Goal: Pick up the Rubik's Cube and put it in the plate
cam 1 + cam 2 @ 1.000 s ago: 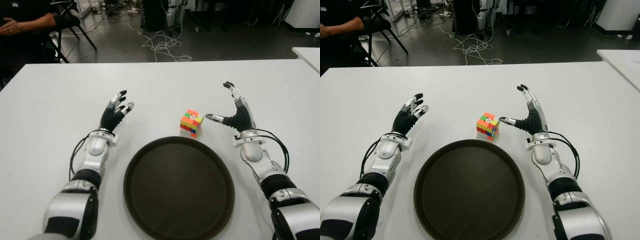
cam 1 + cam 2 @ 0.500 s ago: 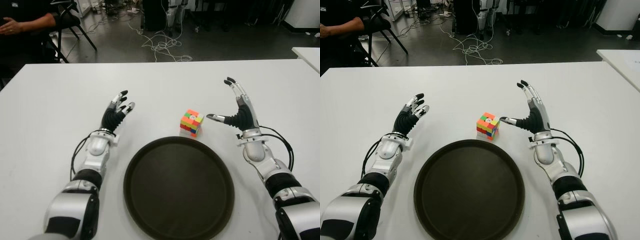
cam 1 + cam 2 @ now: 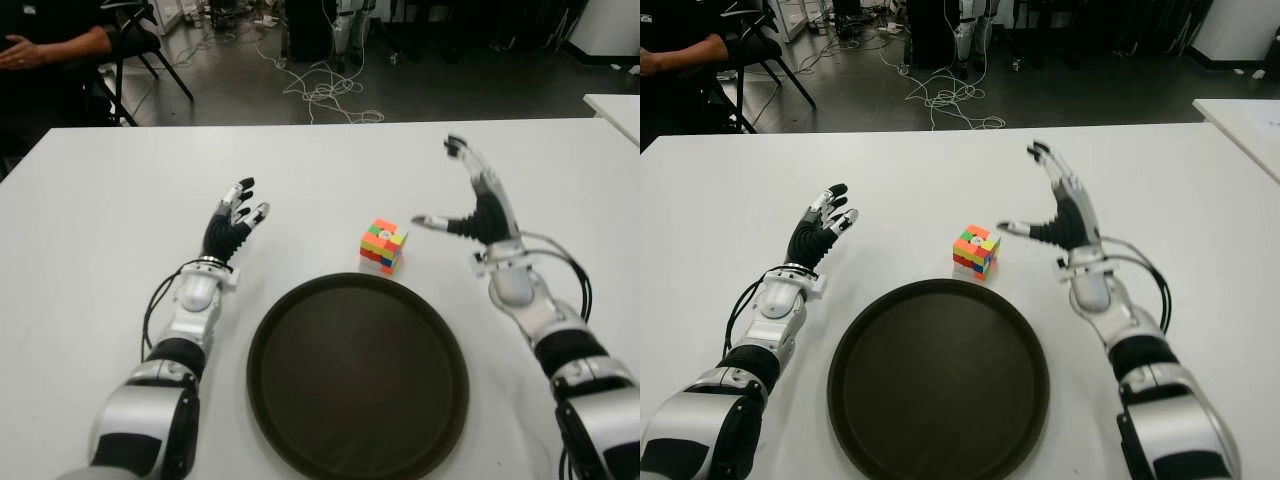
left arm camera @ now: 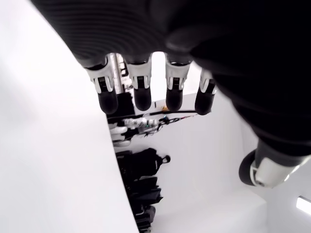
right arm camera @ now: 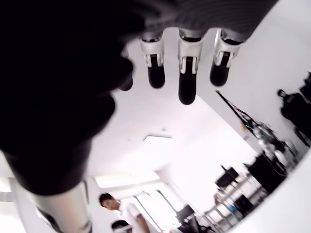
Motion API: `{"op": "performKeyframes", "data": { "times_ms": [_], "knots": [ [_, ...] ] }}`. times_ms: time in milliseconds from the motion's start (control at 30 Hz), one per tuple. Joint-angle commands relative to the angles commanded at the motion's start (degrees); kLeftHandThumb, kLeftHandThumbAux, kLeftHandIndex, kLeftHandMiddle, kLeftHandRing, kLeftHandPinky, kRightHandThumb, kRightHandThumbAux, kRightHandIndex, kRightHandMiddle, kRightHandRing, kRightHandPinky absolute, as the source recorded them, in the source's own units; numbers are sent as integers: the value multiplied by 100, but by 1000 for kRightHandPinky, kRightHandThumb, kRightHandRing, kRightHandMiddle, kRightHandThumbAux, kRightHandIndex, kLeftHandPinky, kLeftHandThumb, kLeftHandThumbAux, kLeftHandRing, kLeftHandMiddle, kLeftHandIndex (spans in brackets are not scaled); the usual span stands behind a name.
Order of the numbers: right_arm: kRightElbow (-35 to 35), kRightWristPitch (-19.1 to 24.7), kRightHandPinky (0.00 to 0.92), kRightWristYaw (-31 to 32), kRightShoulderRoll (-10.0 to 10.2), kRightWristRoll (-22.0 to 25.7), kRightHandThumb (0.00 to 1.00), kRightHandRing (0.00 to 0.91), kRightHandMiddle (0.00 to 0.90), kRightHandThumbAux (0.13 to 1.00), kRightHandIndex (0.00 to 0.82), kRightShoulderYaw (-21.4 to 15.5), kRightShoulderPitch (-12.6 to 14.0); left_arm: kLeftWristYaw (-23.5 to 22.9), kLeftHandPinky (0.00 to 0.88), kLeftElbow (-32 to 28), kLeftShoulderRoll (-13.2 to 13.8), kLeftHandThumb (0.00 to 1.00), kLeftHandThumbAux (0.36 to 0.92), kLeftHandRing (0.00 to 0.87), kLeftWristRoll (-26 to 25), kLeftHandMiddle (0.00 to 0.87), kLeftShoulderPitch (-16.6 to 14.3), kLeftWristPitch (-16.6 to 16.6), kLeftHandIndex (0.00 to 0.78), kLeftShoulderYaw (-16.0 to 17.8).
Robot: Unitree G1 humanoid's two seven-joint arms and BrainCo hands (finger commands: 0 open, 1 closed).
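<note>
Left eye view: Rubik's Cube [image 3: 384, 245] sits on the white counter [image 3: 90, 210], just beyond the far rim of the dark round plate [image 3: 358, 375], a bit right of plate centre. Not touching the rim as far as I can tell, tiny gap or none, too close to call.

Key relation: cube lies to the left of the right hand [image 3: 478, 205], near it, thumb tip pointing at the cube w/ a small gap between. Right hand is raised, palm facing in toward the cube, fingers spread wide and holding nothing. Right wrist view agrees: fingertips [image 5: 187, 92] splayed, nothing between them.

Left hand [image 3: 232, 222] shows well apart on the other side of the cube, left of the plate's far edge, fingers loosely extended, empty; left wrist view shows 4 straight fingers, no object. So right hand is clearly the nearer one; my read is the reach is a short sideways move to the left and down.

Cube has no long axis; it's rotated so a corner points roughly toward the plate, orange/green faces up top. Grasp prob needs thumb on one face, fingers on the opposite.

Surface: plain white counter, flat, nothing else on it near the work area. Plate is empty.

Room: dark floor beyond the counter's far edge w/ loose cables [image 3: 325, 95], chair [image 3: 140, 45] at far left w/ a seated person's arm [image 3: 55, 45], second white counter corner at far right.
</note>
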Motion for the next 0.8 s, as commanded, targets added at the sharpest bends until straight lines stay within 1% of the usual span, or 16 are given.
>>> {"op": "performKeyframes", "data": {
  "times_ms": [167,233,333,400,467,533,600,700,800],
  "knots": [
    [-97,-74,112,170,-36,9,0,127,134,798,87,43,-252,-12,31,-11,1,0,573,59,1,110,10,4,76,-3],
    [-138,-57,112,221,-26,23,0,127,135,792,90,44,-293,-14,31,-16,0,0,580,60,3,109,14,2,76,0],
    [-275,43,124,462,-7,49,0,135,141,784,102,87,-390,-53,40,-32,-7,0,593,65,-18,112,20,19,78,12],
    [-408,211,134,752,-56,55,0,147,150,776,117,133,-424,-73,47,-38,-8,0,604,72,-23,118,19,34,83,13],
    [-822,531,141,1225,-124,105,0,157,157,764,133,178,-365,-96,51,-52,-13,0,610,78,-27,123,19,40,91,11],
    [-1295,808,147,1615,-189,165,0,166,163,753,146,196,-229,-115,54,-65,-14,0,613,82,-28,128,25,32,98,7],
    [-1802,1152,159,2119,-318,155,0,182,179,733,164,264,-78,-134,56,-73,-6,0,619,85,-12,132,28,13,105,-8],
    [-2328,1606,178,2858,-549,5,0,202,198,699,178,432,50,-176,55,-93,17,0,626,88,21,135,39,-23,107,-41],
    [-2761,1962,176,3307,-685,-77,0,205,200,663,177,521,159,-218,57,-97,29,0,632,89,19,136,41,-20,107,-51]
  ]
}}
